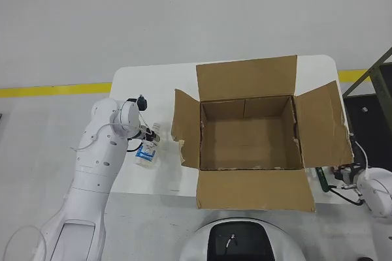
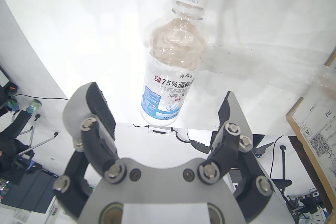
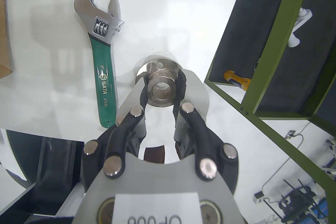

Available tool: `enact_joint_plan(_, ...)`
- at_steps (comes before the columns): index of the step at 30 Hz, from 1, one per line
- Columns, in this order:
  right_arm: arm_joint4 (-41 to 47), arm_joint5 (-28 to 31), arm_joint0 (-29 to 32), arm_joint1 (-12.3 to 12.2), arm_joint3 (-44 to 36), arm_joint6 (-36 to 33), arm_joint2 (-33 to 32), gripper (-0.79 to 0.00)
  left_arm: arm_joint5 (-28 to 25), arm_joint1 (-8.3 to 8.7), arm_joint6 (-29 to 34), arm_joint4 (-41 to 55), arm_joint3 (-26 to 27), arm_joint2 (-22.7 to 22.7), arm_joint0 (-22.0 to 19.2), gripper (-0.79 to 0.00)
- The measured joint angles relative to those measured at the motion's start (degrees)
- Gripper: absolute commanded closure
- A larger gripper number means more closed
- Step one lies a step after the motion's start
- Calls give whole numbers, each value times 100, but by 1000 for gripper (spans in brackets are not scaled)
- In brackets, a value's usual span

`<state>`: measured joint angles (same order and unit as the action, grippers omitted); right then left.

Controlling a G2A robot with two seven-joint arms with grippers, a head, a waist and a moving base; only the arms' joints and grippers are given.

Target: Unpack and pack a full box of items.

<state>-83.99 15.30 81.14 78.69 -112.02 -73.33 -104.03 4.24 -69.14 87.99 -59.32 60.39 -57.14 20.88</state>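
Note:
An open cardboard box (image 1: 248,140) stands in the middle of the white table (image 1: 157,78) and looks empty inside. A clear bottle (image 2: 173,62) with a white cap and blue label lies on the table's left part, its base well in from the table edge (image 1: 146,154). My left gripper (image 2: 161,101) hangs open over the bottle's base end (image 1: 149,137), fingers (image 2: 97,104) apart from it. My right gripper (image 3: 161,87) is shut on a metal flanged ring (image 3: 160,88) just above the table at the front right (image 1: 345,175). A green-handled wrench (image 3: 102,51) lies beside it (image 1: 321,179).
The box's four flaps spread outward; the left flap (image 1: 185,127) stands close to the bottle and also shows as a flap (image 2: 315,130) at the frame's side. A green metal rack (image 3: 275,51) with dark shelves stands just off the table's right edge (image 1: 379,85).

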Motion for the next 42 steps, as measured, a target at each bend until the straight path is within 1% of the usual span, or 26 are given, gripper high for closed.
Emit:
enact_joint_plan(2, 0, -19, 7, -12, 21, 5, 23, 0, 0, 0, 0, 0, 0, 0, 0, -785)
enact_joint_plan(3, -1, -30, 8, -18, 35, 5, 32, -31, 0, 0, 0, 0, 0, 0, 0, -785)
enact_joint_plan(5, 4, -41, 4, -31, 53, 0, 50, -169, 0, 0, 0, 0, 0, 0, 0, -785)
enact_joint_plan(7, 14, -57, -3, -44, 66, -13, 67, -182, 0, 0, 0, 0, 0, 0, 0, -785)
enact_joint_plan(9, 20, -76, -11, -56, 81, -24, 84, -212, 0, 0, 0, 0, 0, 0, 0, -785)
enact_joint_plan(11, 22, -82, -17, -67, 99, -33, 101, -219, 0, 0, 0, 0, 0, 0, 0, -785)
enact_joint_plan(13, 31, -77, -23, -81, 115, -39, 111, -243, 0, 0, 0, 0, 0, 0, 0, -785)
enact_joint_plan(15, 41, -79, -26, -94, 127, -43, 108, -302, 0, 0, 0, 0, 0, 0, 0, -785)
enact_joint_plan(19, 115, -88, -39, -123, 152, -42, 67, -339, 0, 0, 0, 0, 0, 0, 0, -785)
enact_joint_plan(21, 156, -99, -55, -136, 138, -33, 38, -332, 0, 0, 0, 0, 0, 0, 0, -785)
enact_joint_plan(23, 237, -181, -91, -150, 53, 24, -42, -283, 0, 0, 0, 0, 0, 0, 0, -785)
enact_joint_plan(24, 300, -264, -116, -154, -10, 85, -108, -77, 0, 0, 0, 0, 0, 0, 0, -785)
enact_joint_plan(25, 411, -397, -154, -159, -111, 201, -222, 0, 0, 0, 0, 0, 0, 0, 0, -785)
enact_joint_plan(27, 613, -593, -208, -166, -272, 547, -436, 0, 0, 0, 0, 0, 0, 0, 0, -785)
enact_joint_plan(29, 972, -666, -261, -174, -378, 1159, -689, 0, 0, 0, 0, 0, 0, 0, 0, -785)
enact_joint_plan(31, 1302, -438, -281, -195, -362, 1819, -887, 0, 0, 0, 0, 0, 0, 0, 0, -785)
enact_joint_plan(34, 1351, -163, -365, -243, -195, 2486, -1044, 0, 0, 0, 0, 0, 0, 0, 0, -785)
enact_joint_plan(36, 1225, -57, -404, -261, -143, 2693, -1044, 0, 0, 0, 0, 0, 0, 0, 0, -785)
enact_joint_plan(42, 1236, -60, -404, -261, -141, 2684, -1037, 0, 0, 0, 0, 0, 0, 0, 0, -785)
